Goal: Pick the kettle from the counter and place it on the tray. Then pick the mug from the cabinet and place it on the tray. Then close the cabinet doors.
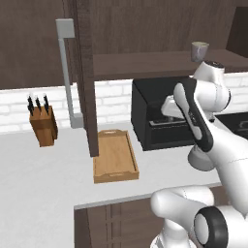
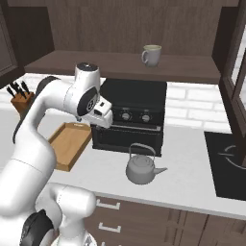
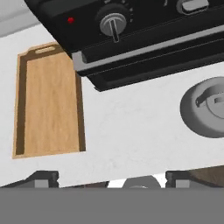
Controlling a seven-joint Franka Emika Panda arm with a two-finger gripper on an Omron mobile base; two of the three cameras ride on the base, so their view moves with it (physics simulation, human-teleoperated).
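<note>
Grey metal, the kettle [image 2: 141, 168] sits upright on the white table [image 2: 192, 168], just in front of a black oven [image 2: 130, 115] that stands against the brick wall, its spout aimed toward the dark hob [image 2: 229, 166] further along. From the hand view the kettle [image 3: 207, 107] shows from above, lid and handle facing up, well off to one side of the gripper [image 3: 111, 177]. The gripper's jaws stand wide apart with nothing between them, only bare table under them. It hangs over the table ahead of the oven's front edge, between the kettle and the tray.

The wooden tray [image 1: 116, 156] lies flat on the table beside the oven, near but not touching it, with nothing on it. In the hand view the tray [image 3: 48, 103] sits on the opposite side from the kettle, its long rim running alongside the oven's corner.

Up in the cabinet [image 2: 120, 29], the mug [image 2: 152, 55] stands upright on the shelf [image 2: 110, 65] above the oven, handle turned to the side. One cabinet door [image 1: 86, 72] is swung open, edge-on in the left base view, its grey bar handle [image 1: 67, 72] hanging down beside it. Another door [image 2: 236, 72] stands open at the far right of the right base view.

A knife block [image 1: 43, 125] rests on the table by the wall, well apart from the tray.
</note>
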